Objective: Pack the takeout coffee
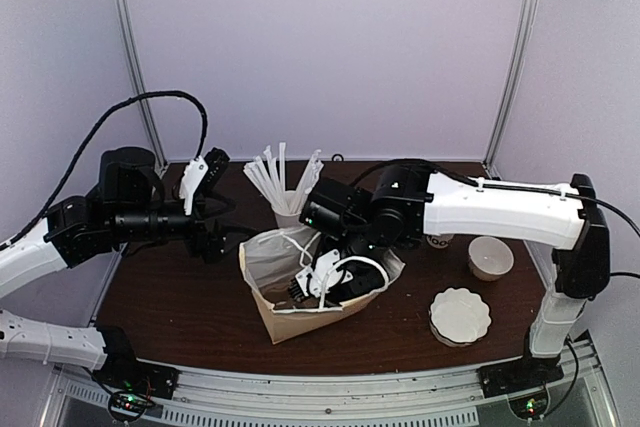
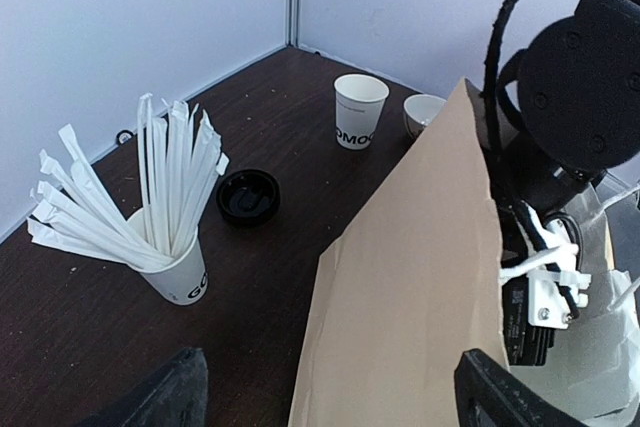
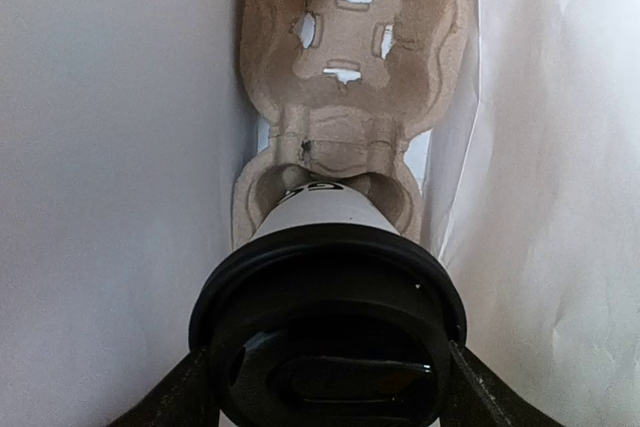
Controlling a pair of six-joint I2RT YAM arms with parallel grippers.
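The takeout coffee (image 3: 330,287), a white cup with a black lid, stands in one well of a moulded pulp cup carrier (image 3: 350,17) inside the brown paper bag (image 1: 290,317). My right gripper (image 1: 315,287) reaches down into the bag. In the right wrist view it (image 3: 330,392) is shut on the lid, a finger against each side. My left gripper (image 1: 215,242) is open beside the bag's left side. In the left wrist view its fingers (image 2: 160,397) stand wide apart, with the bag's brown wall (image 2: 420,297) between them.
A white cup of straws (image 1: 288,209) stands behind the bag and shows in the left wrist view (image 2: 175,267). A loose black lid (image 2: 248,195) lies near it. A lidless white cup (image 2: 357,112), a small bowl (image 1: 490,257) and stacked white plates (image 1: 460,315) are at the right.
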